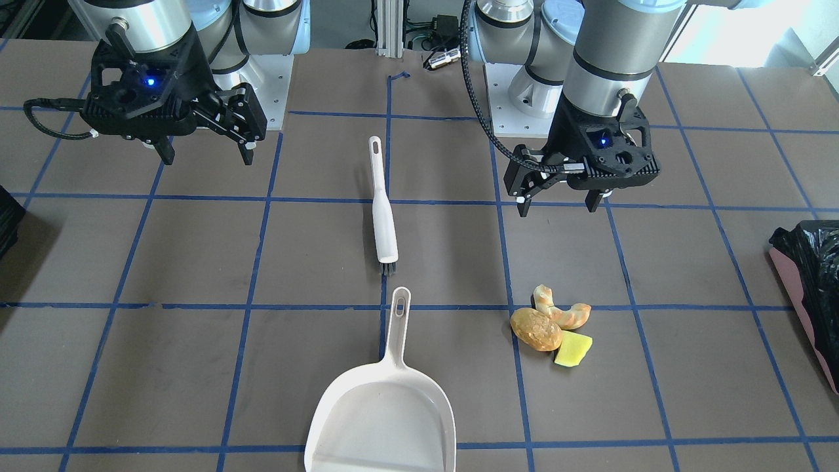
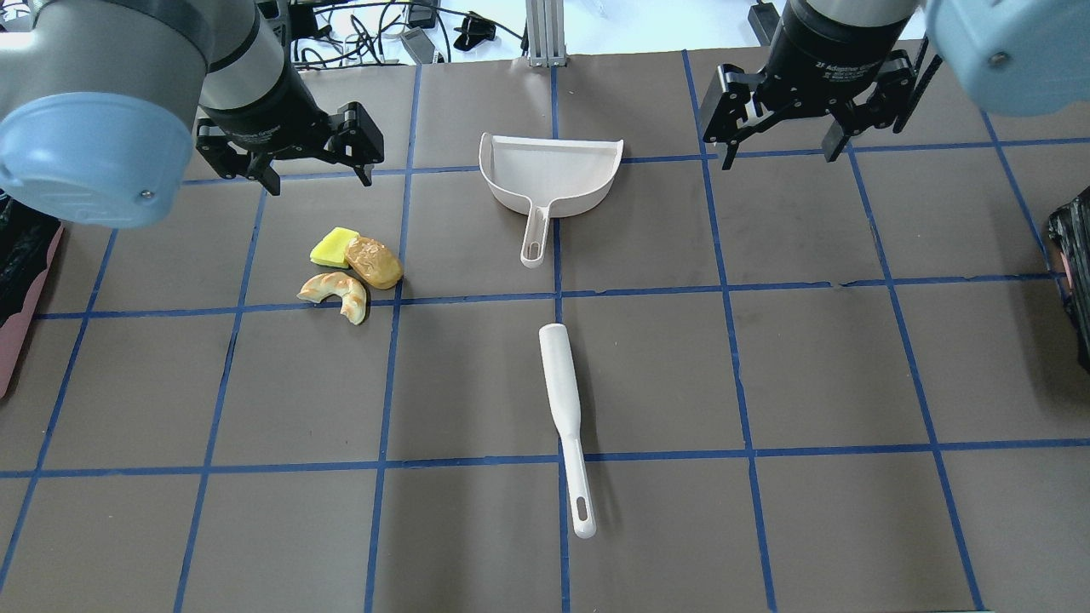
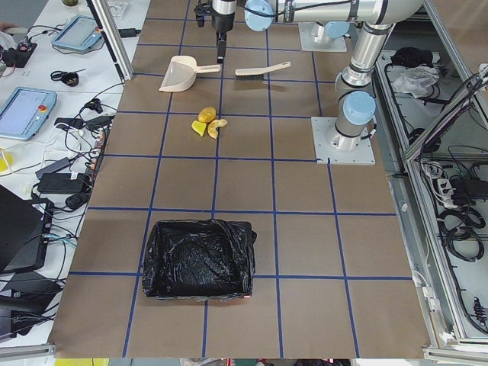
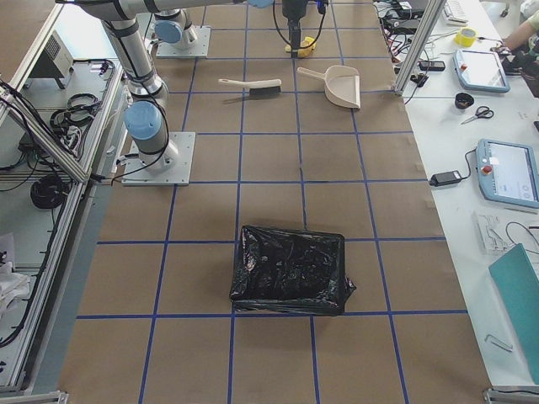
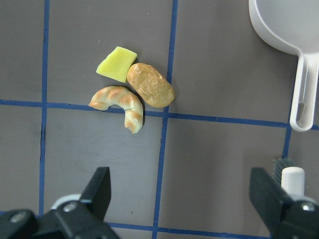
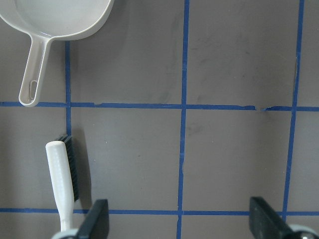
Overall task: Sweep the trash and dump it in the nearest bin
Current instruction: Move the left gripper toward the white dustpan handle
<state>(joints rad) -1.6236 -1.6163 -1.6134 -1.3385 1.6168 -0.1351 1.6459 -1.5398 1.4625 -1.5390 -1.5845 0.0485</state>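
The trash (image 2: 373,261) lay in one tight cluster on the brown table (image 1: 196,255), on my robot's left half. It was made up of three pieces. A round brown bread-like lump (image 1: 536,329) sat at a crossing of the blue tape (image 1: 262,200) grid. A curved tan pastry-like piece (image 1: 564,310) touched it on the side toward the robot. A yellow wedge (image 1: 573,349) touched it on the far side.

The salmon-pink bin lined with a crinkled glossy black plastic bag (image 1: 813,255) stood at the table's left end, well apart from the cluster. A dark bag-lined container (image 4: 290,269) stood at the opposite end.

The left gripper (image 1: 558,204) hung above the table on the robot's side of the trash. Its fingers were spread wide with nothing between them, and its wrist camera looked straight down on the three pieces. The right gripper (image 1: 208,157) hung over bare table on the other half, its fingers likewise apart and empty.

Along the centre line lay a white plastic brush (image 1: 383,210). Its dark bristles pointed away from the robot and its slotted handle end lay nearest the base. Just beyond the bristles, not touching them, was the handle tip of an off-white plastic dustpan (image 1: 380,406). The dustpan lay flat with its open mouth facing away from the robot. The trash sat between the dustpan and the pink bin, nearer the dustpan.
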